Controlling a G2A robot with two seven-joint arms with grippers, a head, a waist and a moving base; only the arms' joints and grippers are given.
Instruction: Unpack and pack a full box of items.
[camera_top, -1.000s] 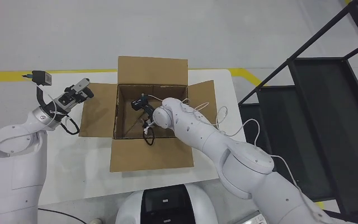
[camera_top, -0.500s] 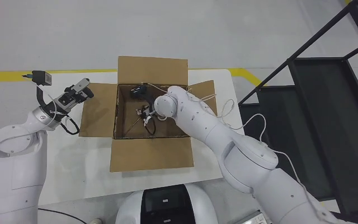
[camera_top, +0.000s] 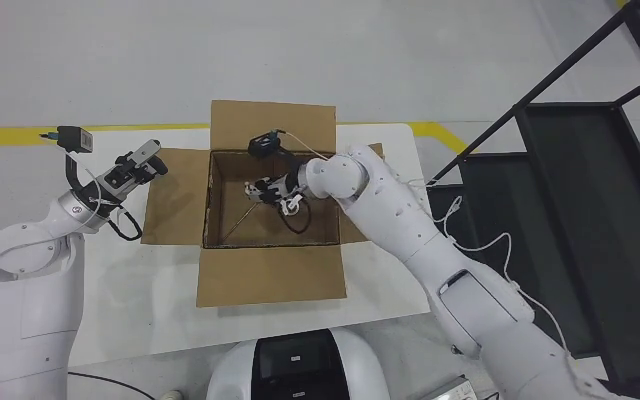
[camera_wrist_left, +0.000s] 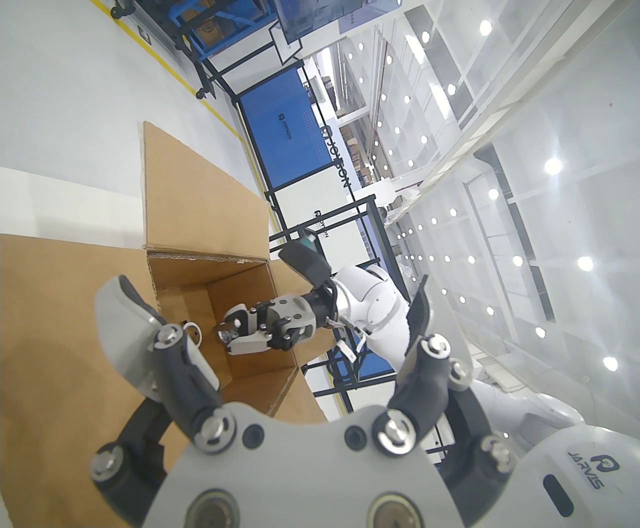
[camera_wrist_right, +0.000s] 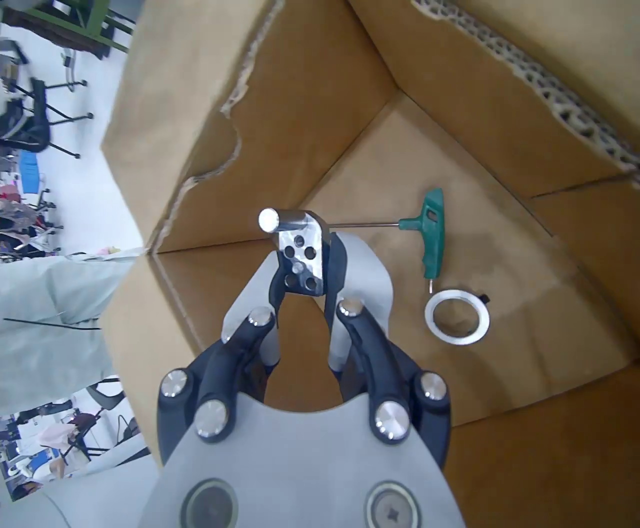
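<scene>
Over the last second the right arm (camera_top: 400, 220) has swung its elbow off the middle of the cardboard box (camera_top: 272, 125) and out toward the box's right side. Its wrist has drawn back from the box floor toward the back wall. The right jaws are clamped narrow on a small metal block (camera_wrist_right: 297, 240) with drilled holes and a round pin. The block now hangs clear of the floor but is not yet above the rim, as the left wrist view shows. That reads as an unpacking lift under way, with the part secured and ready to come out to the table (camera_top: 140, 290). A green T-handle hex key (camera_wrist_right: 432, 235) and a white ring (camera_wrist_right: 459, 340) lie just beside each other on the box floor, so unpacking looks far from finished. The left arm (camera_top: 70, 210) has stayed outside the box beside the left flap, its jaws wide and holding nothing.
</scene>
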